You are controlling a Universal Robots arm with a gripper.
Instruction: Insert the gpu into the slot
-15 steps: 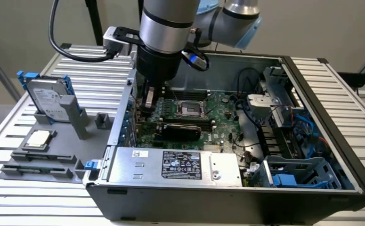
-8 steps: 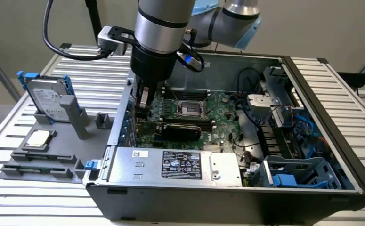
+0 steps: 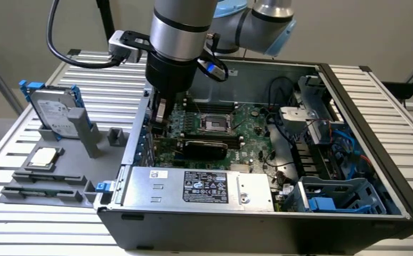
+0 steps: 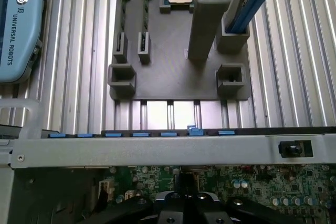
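Just outside the case point(image 3: 263, 234), on the exterior view's left, a grey fixture point(image 3: 78, 162) carries a hard drive point(image 3: 53, 112) and a processor chip point(image 3: 44, 156). Inside the case's wall on that side, the gripper point(image 3: 160, 128) reaches down to the motherboard point(image 3: 252, 120), jaws pressed fully together; they pinch nothing. The gpu point(image 3: 204, 146) stands low on the board just to the gripper's right in the exterior view, behind the silver power-supply box point(image 3: 192, 186) at the case's near wall.

- gpu point(image 3: 204, 147): matte black.
- Motherboard point(image 3: 245, 125): green.
- Power-supply box point(image 3: 149, 186): silver, with a black-and-white label.
- Tabletop point(image 3: 384, 106): silver, ribbed stripes.
- Fixture tray point(image 4: 173, 72): grey.
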